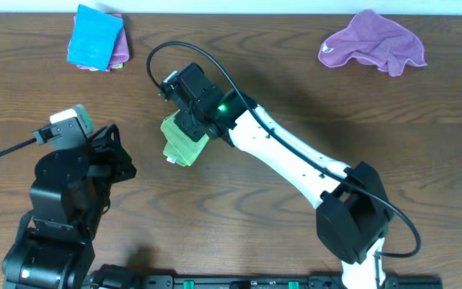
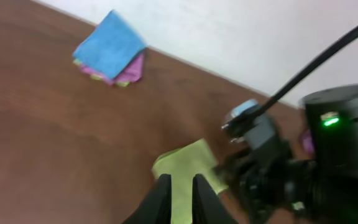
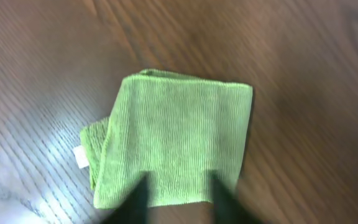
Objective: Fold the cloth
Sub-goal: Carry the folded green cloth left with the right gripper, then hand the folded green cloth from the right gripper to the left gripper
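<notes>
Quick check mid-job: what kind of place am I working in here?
Probably a robot test bench: a wood-grain table against a plain white wall, with a folded cloth stack, a crumpled purple cloth and the lime-green cloth laid out.

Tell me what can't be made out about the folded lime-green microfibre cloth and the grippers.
Overhead: the right gripper covers the top of the folded lime-green microfibre cloth.
Right wrist: its fingertips are dark blurs; contact with the cloth is unclear.
Left wrist: the left gripper and the frame's bottom edge hide the cloth's near side; the right gripper is blurred.
</notes>
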You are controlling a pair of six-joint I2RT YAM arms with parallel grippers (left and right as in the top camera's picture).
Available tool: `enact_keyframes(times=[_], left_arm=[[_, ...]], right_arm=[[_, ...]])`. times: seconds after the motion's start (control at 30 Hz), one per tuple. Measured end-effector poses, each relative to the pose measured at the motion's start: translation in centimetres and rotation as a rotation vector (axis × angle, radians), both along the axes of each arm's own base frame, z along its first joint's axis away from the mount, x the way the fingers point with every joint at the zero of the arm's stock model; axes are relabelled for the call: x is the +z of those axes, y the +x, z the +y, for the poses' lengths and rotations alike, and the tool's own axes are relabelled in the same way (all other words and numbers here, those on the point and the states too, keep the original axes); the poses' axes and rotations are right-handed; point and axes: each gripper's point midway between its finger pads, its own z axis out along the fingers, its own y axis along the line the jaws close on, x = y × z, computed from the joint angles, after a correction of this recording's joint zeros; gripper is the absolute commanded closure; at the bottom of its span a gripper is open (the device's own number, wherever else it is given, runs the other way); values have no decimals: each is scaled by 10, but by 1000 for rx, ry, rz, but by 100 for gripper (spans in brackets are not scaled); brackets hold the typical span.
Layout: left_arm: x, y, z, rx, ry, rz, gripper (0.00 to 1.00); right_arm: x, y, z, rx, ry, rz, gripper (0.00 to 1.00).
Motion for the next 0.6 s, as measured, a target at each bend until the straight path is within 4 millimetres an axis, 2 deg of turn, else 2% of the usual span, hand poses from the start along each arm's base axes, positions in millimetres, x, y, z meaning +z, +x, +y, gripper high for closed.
enact_keyframes(times=[0.13,0.37,0.6], left_arm=[[-11,-6,7,26,27,51,89],[-28,-12,10,52,16,111,89],[-95,-20,-3,49,-77,279,88]], right_arm=[[-12,6,-6,-14,-8,25,99],[-56,15,-3,-15,-22,80,99],[-96,17,-6,-19,-60,133,99]])
